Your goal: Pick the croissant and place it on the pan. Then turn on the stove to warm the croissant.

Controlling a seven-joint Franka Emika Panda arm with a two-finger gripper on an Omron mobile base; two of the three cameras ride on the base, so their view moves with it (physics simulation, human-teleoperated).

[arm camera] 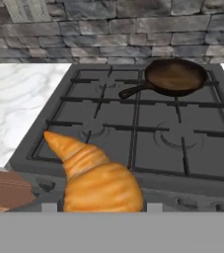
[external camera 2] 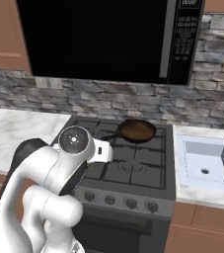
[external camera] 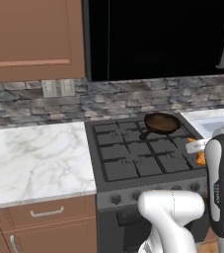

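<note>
Hand view: croissant (arm camera: 96,180) clamped in gripper (arm camera: 101,207), held over stove (arm camera: 148,133) front edge. Pan (arm camera: 175,76) lies ahead, slightly right, empty. Croissant best carried level, released over pan centre.

In the left base view most of the croissant (external camera: 201,158) is hidden behind the arm, with just an orange sliver seen. In the hand view its lower part is cut off at the bottom, and the fingertips gripping it are hidden. In the right base view the stove (external camera 2: 133,168) is partly covered by the arm, and the sink (external camera 2: 205,163) is cut off by the right edge.
</note>
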